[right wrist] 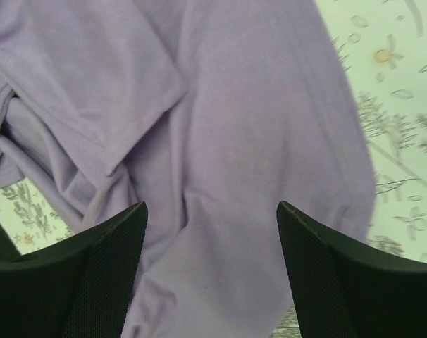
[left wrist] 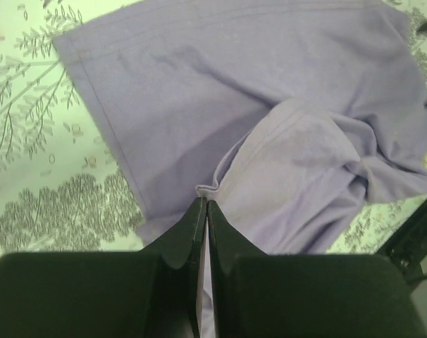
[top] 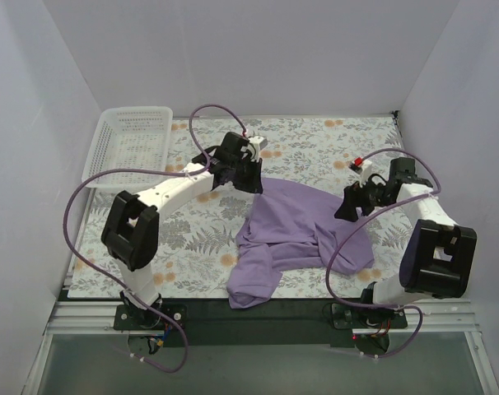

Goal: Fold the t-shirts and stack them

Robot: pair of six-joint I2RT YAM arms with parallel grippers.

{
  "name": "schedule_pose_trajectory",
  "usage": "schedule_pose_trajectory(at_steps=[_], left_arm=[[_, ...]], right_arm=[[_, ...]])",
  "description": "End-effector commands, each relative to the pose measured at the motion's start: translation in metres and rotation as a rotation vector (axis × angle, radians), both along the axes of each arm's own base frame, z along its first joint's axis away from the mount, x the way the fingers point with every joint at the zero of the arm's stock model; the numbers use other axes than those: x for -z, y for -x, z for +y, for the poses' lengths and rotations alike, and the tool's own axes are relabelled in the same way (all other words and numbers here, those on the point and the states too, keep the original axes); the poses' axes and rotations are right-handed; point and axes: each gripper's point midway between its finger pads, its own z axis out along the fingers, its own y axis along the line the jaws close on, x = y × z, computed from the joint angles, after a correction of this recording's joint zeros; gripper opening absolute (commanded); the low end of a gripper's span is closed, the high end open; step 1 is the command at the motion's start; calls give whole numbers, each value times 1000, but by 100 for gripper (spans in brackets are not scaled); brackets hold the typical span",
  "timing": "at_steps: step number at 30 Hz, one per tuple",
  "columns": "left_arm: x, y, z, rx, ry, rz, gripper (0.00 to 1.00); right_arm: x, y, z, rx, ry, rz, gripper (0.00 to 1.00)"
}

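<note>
overhead, a lavender t-shirt (top: 295, 226) lies crumpled on the floral table cover (top: 315, 140), right of centre, with one part trailing to the near edge of the table. a white basket (top: 126, 148) sits at the far left corner, well apart from the shirt. the left gripper (top: 254, 177) is lifting the shirt's far left corner. in its wrist view the two black fingers (left wrist: 182, 236) are pressed together, pinching a small raised fold of purple cloth at their tips. the right gripper (top: 350, 206) is at the shirt's right side. its wrist view shows the fingers (right wrist: 104, 246) spread wide with rumpled purple cloth and a hemmed edge below them, holding nothing.
</note>
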Motion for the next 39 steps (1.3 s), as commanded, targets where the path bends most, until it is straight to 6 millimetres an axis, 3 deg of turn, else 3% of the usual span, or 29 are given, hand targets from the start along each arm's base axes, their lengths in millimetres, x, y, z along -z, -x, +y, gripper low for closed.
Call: schedule_pose_trajectory(at_steps=[1, 3, 4, 5, 6, 7, 9, 10, 14, 19, 25, 31, 39], left_arm=[[-10, 19, 15, -20, 3, -15, 0], [-28, 21, 30, -75, 16, -59, 0], [-21, 28, 41, -99, -2, -51, 0], [-45, 25, 55, -150, 23, -111, 0], [-54, 26, 63, -187, 34, -133, 0], [-77, 32, 76, -220, 65, -188, 0], [-102, 23, 107, -337, 78, -268, 0], [-130, 27, 121, -372, 119, -337, 0], [-164, 16, 183, -544, 88, -462, 0], [-139, 12, 227, -682, -77, -443, 0], [-143, 14, 261, -800, -103, -482, 0], [-120, 18, 274, -830, -152, -444, 0], [-111, 22, 292, -878, -167, -441, 0]], right_arm=[[-20, -32, -10, 4, 51, -86, 80], [-20, -37, -12, 14, 59, -81, 80], [-23, -42, -12, 15, 63, -89, 79], [-23, -43, -12, 15, 69, -87, 79], [-21, -45, -13, 19, 69, -80, 79], [-22, -46, -13, 19, 68, -81, 79], [-20, -47, -14, 26, 72, -73, 78], [-20, -47, -14, 28, 71, -71, 78], [-19, -44, -11, 24, 57, -63, 78], [-16, -38, -10, 27, 58, -56, 78], [-14, -34, -6, 13, 62, -49, 78], [-10, -9, 10, -128, 71, -64, 78], [10, 24, -16, -148, 273, -79, 77]])
